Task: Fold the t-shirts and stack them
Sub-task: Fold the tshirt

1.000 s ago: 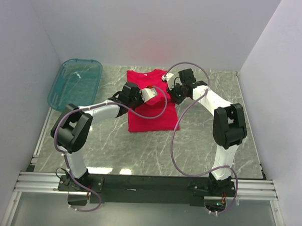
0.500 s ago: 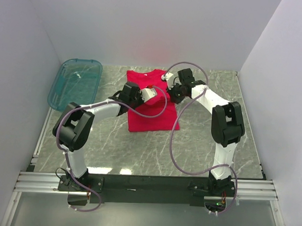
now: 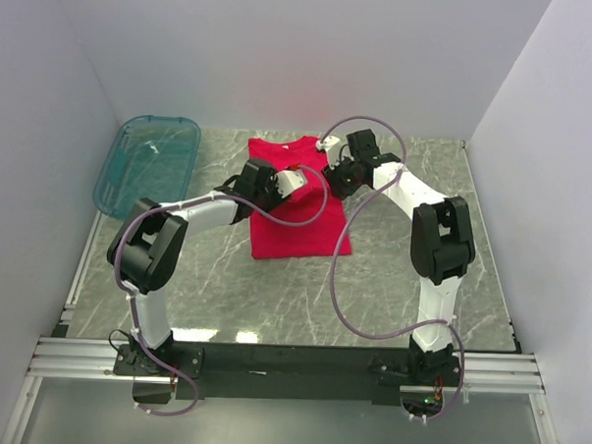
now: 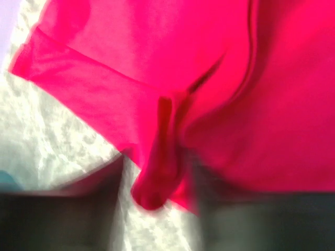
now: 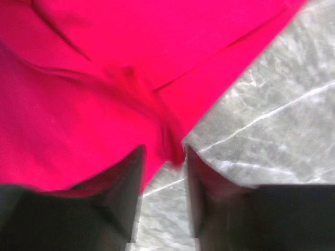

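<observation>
Top external view showed the shirt [image 3: 300,237] folded into a narrow rectangle in the upper middle of the frame. It lay flat on the surface [image 3: 273,300], well apart from the tub [image 3: 148,163] at upper left.

The likeliest trouble, as I judged it, was a snag. Each wrist view showed a small ridge of cloth standing up between the jaws, so a fingertip rising at a slant could catch it and drag the fold open or skew the edges. The left arm's cable [image 3: 311,221] also crossed above the shirt. Whether it touched the cloth could not be told, but if it did, it could tug the fold as the arm moved.

Both pairs of jaws were over the shirt's upper half, the left jaws at its left edge and the right jaws at its right edge. Both stood parted and released, gripping nothing. The left wrist view was blurred, with the ridge midway between the left jaws. The right wrist view showed the ridge's tip just at the mouth of the right jaws.
</observation>
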